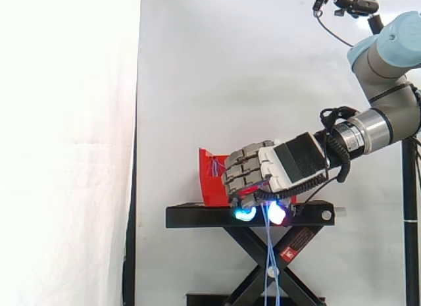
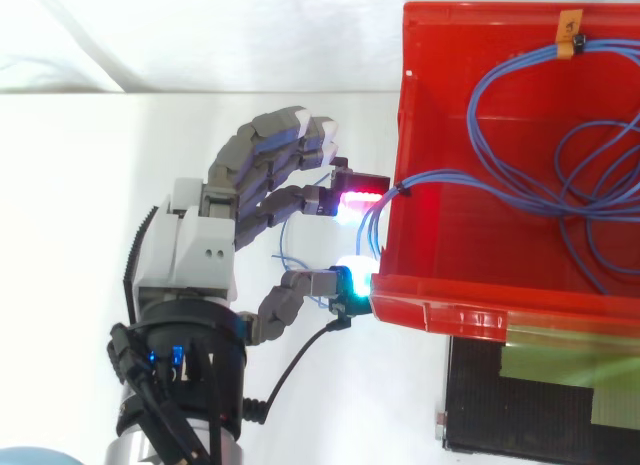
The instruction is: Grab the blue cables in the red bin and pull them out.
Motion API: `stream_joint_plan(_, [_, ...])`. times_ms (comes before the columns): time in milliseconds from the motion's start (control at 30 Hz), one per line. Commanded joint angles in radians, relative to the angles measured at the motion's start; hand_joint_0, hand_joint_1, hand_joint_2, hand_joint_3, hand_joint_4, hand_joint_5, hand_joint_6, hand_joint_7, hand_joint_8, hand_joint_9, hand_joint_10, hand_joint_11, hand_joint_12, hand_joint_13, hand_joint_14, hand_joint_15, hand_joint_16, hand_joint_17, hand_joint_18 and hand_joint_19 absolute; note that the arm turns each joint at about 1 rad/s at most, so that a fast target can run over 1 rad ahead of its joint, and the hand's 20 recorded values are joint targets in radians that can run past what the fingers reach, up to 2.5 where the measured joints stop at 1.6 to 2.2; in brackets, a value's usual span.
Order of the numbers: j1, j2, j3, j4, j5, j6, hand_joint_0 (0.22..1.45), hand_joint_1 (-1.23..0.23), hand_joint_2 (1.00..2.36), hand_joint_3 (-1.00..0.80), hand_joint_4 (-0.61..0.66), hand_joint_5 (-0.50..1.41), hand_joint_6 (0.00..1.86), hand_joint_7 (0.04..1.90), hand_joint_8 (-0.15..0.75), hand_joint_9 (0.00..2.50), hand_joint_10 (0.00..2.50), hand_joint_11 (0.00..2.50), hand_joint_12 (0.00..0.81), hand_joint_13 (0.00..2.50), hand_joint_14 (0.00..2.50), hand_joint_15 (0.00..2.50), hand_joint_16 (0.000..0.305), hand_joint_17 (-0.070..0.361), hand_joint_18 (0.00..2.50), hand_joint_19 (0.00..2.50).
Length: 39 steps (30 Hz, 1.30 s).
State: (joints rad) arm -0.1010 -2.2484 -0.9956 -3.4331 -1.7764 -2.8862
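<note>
Thumb and index fingertip open either side of blue cables [image 2: 445, 175], red bin [image 2: 430, 310] just beyond fingertips. Probably light, limp, slippery; best gripped bunched.

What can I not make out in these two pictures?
Side view: inside of the red bin, hidden by its wall and the hand.
Side view: lower ends of the blue cables, cut off at the bottom edge.
Top view: bin's right part, cut off at the edge.
</note>
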Motion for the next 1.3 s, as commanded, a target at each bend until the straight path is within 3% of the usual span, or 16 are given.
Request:
stream_joint_plan(0, [0.0, 0.001, 0.0, -0.001, -0.002, 0.0, 0.8, -0.98, 1.0, -1.0, 0.27, 0.8, 0.0, 0.69, 0.274, 0.82, 0.02, 0.7, 0.346, 0.67, 0.02, 0.59, 0.043, 0.097, 0.47, 0.64])
stream_joint_plan(533, [-0.002, 0.0, 0.0, 0.0, -0.008, 0.002, 0.8, -0.97, 1.0, -1.0, 0.26, 0.85, 0.0, 0.74, 0.275, 0.83, 0.02, 0.7, 0.346, 0.68, 0.02, 0.58, 0.043, 0.097, 0.47, 0.64])
stream_joint_plan(700, [-0.002, 0.001, 0.0, 0.0, -0.011, 0.002, 0.81, -0.97, 1.0, -1.0, 0.25, 0.83, 0.12, 0.7, 0.277, 0.85, 0.03, 0.73, 0.345, 0.68, 0.02, 0.59, 0.043, 0.097, 0.47, 0.64])
stream_joint_plan(1267, [0.0, 0.001, 0.006, 0.0, -0.014, 0.002, 0.81, -0.97, 1.0, -1.0, 0.25, 0.83, 0.14, 0.69, 0.274, 0.84, 0.03, 0.71, 0.348, 0.69, 0.02, 0.58, 0.043, 0.096, 0.48, 0.64])
